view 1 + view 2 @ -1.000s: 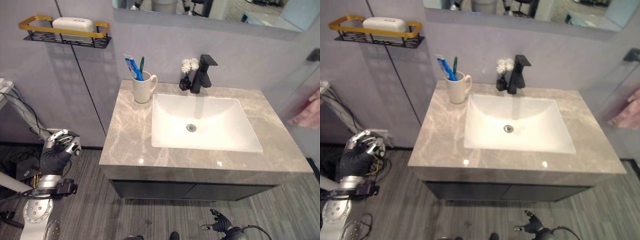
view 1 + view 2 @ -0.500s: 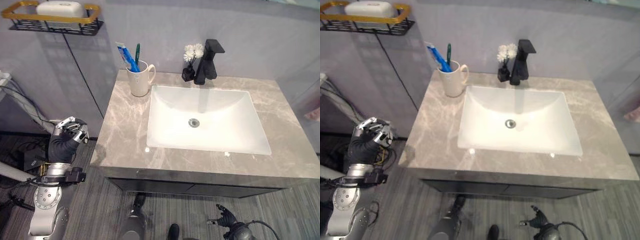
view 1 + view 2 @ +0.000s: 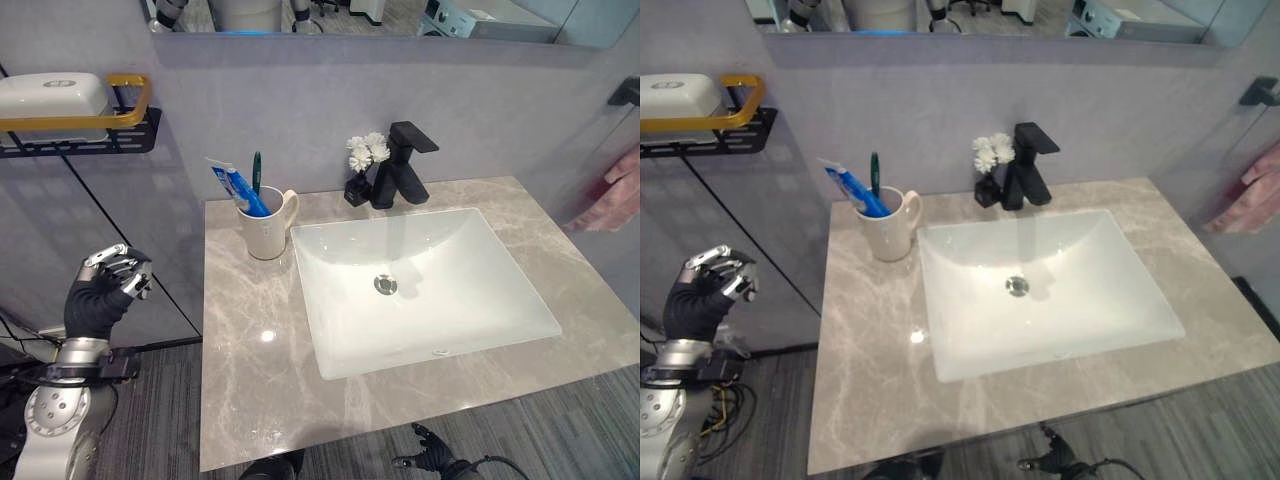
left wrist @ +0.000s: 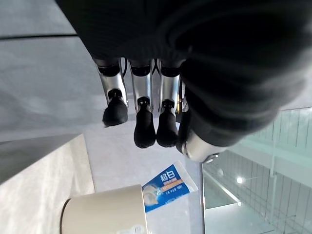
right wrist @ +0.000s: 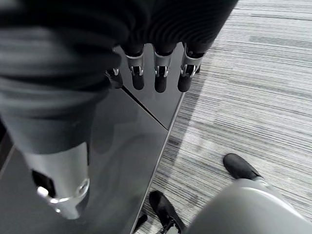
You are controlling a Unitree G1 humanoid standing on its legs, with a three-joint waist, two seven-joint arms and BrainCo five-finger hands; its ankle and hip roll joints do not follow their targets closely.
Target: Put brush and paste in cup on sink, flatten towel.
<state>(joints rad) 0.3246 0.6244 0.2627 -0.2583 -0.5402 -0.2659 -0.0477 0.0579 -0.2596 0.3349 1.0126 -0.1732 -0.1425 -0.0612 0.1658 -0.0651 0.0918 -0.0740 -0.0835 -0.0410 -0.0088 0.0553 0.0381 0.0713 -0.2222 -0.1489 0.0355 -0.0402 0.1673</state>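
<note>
Hands first. Left hand (image 3: 105,285): raised beside the counter's left edge, well apart from everything on it, fingers (image 4: 145,127) curled loosely, holding nothing. Right hand (image 5: 146,63): low in front of the dark cabinet (image 5: 122,161), well above the floor (image 5: 253,87), fingers hanging relaxed and straight, holding nothing.

Cup (image 3: 265,226): cream, handled, upright on the grey marble counter (image 3: 245,340), just beside the basin's back left corner. Toothpaste (image 3: 238,190): blue and white tube, standing tilted inside the cup. Toothbrush (image 3: 256,172): green handle, upright in the same cup. Both appear already stowed, so that half of the task looks done.

Towel (image 3: 610,195): pink, hanging bunched on the wall to the right, below a black hook (image 3: 625,92); likely the item left to flatten, and far from either hand.

Basin (image 3: 420,285): white, rectangular. Tap (image 3: 400,165): black, at its back edge. Flowers (image 3: 362,160): small white sprig in a dark vase, touching the tap. Shelf (image 3: 80,120): gold-railed, carrying a white box.

Writing: print shows on the tube; not transcribed.
</note>
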